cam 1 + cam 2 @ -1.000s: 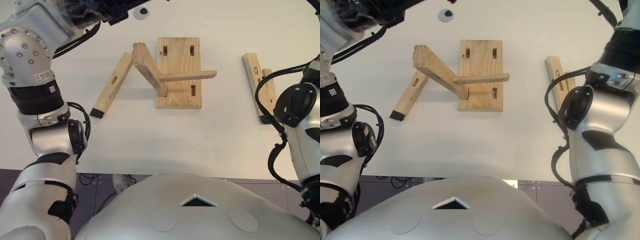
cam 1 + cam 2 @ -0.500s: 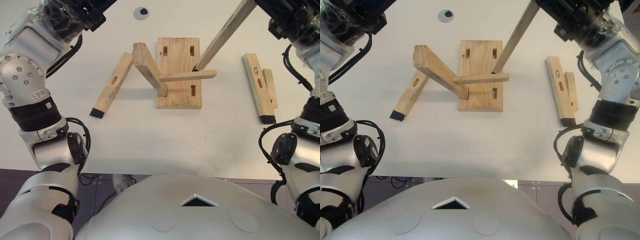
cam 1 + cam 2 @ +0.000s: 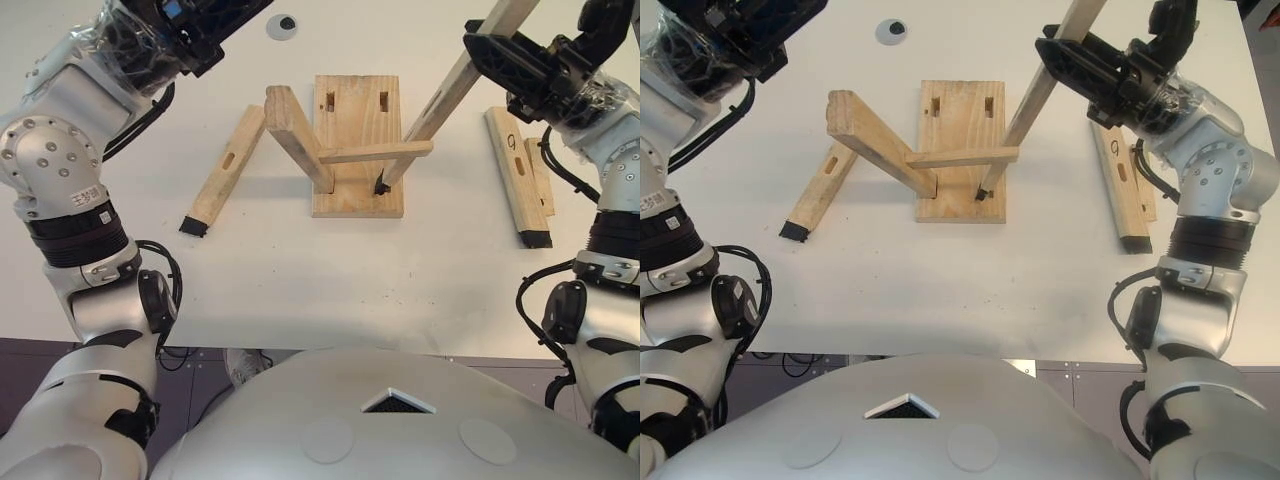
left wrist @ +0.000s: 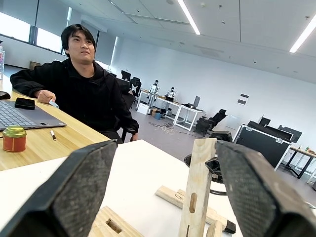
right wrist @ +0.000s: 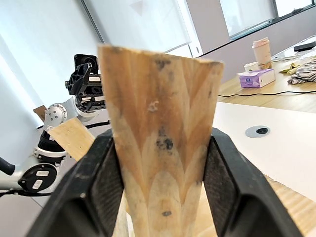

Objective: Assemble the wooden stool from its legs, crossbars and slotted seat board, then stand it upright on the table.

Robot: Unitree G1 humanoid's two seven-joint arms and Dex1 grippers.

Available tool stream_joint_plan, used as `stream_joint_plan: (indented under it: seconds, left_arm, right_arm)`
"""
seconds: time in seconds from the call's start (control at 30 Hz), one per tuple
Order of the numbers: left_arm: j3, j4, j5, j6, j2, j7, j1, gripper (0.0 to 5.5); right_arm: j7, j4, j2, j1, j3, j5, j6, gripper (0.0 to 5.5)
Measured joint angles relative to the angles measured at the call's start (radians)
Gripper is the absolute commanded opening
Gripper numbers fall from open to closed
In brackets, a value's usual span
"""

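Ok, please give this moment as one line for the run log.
right claw: shut on leg | leg: tilted, lower end at seat board | left claw: open, empty

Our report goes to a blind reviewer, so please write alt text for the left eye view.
The right gripper holds a wooden leg tilted, its lower end at the slotted seat board lying flat on the table. Another leg with a crossbar already rises from the board; a loose leg lies left, two pieces right.

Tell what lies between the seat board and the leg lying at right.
Bare table, crossed above by the leg in the right gripper, in both eye views.
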Motion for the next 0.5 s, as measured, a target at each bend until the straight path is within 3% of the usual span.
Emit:
stream_joint_plan:
  seconds: [0.27,0.5]
  left_arm:
    - [-0.007,-0.004,-0.001,-0.002,-0.011,0.002,0.000,3.63]
    - [0.016,0.047,-0.021,0.004,-0.024,0.060,-0.014,3.63]
  right_arm:
    - [0.098,0.075,-0.077,-0.051,0.048,-0.058,-0.038,2.05]
    - [0.214,-0.064,-0.167,-0.037,0.133,-0.098,-0.100,2.04]
